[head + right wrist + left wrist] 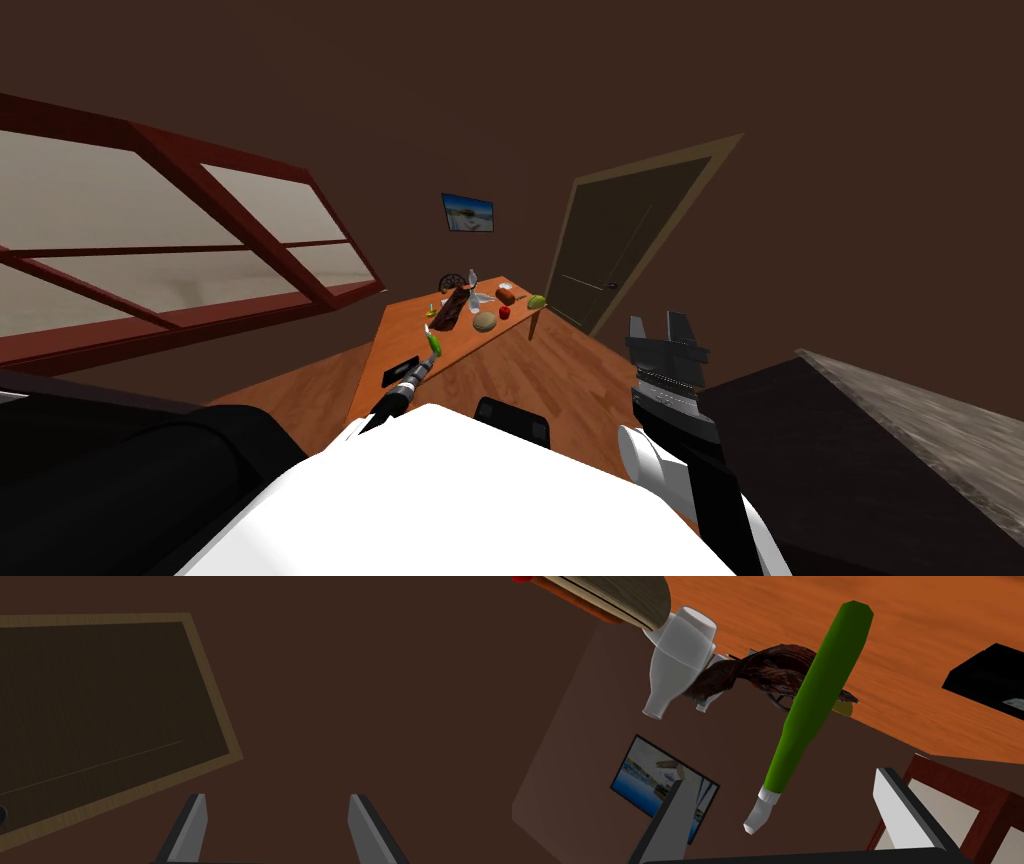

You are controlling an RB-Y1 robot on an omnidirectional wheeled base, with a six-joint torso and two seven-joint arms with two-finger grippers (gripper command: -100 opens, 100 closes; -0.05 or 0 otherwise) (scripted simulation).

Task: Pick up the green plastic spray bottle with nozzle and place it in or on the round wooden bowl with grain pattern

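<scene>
The left gripper reaches over the near end of the orange table, just short of the green bottle. Farther along sits the bowl (tan, near a small red thing). The right gripper is raised well off to the side, fingers apart.

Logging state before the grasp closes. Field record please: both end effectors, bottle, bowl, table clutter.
left end effector: open, either side of the bottle's nozzle end, no contact seen
right end effector: open, empty, raised away from the table
bottle: green, white nozzle, at the table's near end
bowl: round, tan, farther along the table, apart from the bottle
table: orange-brown wood
clutter: white bottle, black box
</scene>
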